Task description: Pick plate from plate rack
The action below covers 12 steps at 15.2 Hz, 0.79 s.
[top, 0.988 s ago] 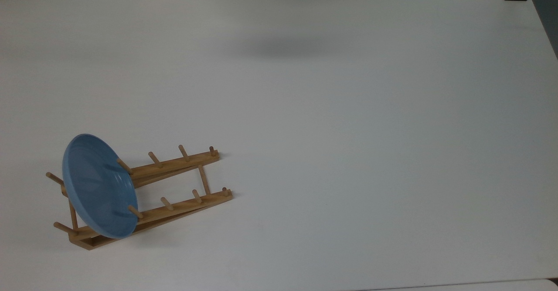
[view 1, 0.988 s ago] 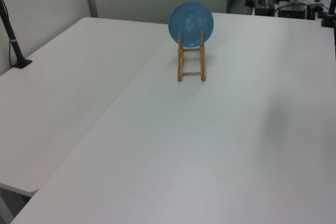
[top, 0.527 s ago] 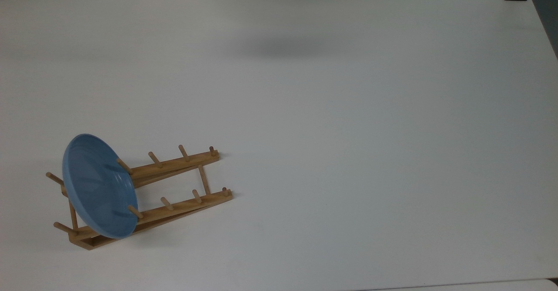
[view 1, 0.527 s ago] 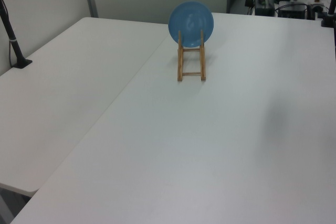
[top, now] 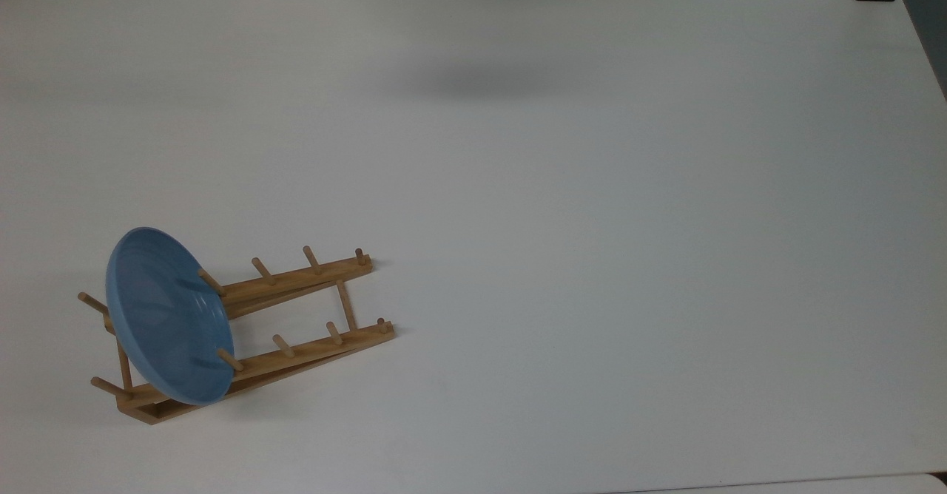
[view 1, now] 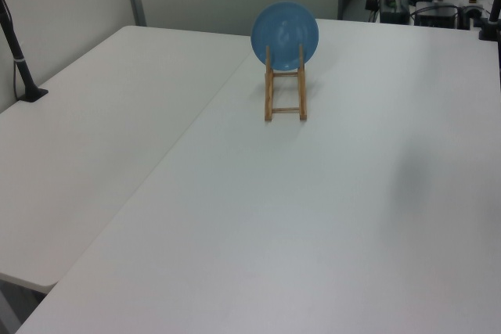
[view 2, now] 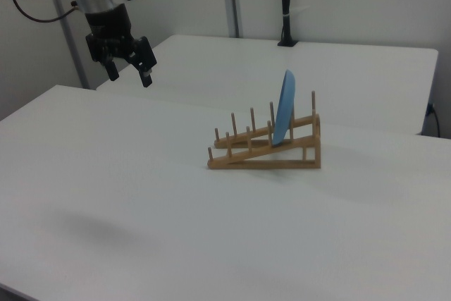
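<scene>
Right view: gripper (view 2: 129, 74) hangs high with fingers spread apart (holding nothing), well apart from the plate (view 2: 285, 117), which stands on edge in the plate rack (view 2: 264, 149) lower to its right

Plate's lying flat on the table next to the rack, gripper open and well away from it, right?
Not flat. The right view shows the plate standing on edge in the plate rack, between pegs at its raised end. The rest holds: the gripper is open, hanging above the table, well clear of the plate.
</scene>
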Each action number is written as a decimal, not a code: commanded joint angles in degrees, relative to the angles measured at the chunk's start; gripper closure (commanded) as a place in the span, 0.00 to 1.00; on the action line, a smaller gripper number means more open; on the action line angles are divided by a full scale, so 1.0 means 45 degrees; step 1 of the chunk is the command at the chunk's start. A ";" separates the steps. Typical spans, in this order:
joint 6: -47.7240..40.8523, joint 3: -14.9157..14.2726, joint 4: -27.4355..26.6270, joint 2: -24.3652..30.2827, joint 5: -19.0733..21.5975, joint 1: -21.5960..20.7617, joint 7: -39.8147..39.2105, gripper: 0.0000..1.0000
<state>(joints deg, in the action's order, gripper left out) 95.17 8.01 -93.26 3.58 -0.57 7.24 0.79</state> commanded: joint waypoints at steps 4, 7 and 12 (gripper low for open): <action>0.0180 -0.0121 -0.0136 -0.0035 0.0127 0.0344 -0.3415 0.00; 0.0257 -0.0121 -0.0097 -0.0034 0.0028 0.0908 -0.3397 0.00; 0.3708 -0.0140 -0.0116 -0.0599 -0.0360 0.1652 -0.3378 0.00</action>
<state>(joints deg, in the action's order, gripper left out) 103.77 7.43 -93.34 2.52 -0.69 13.44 -13.43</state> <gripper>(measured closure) 0.000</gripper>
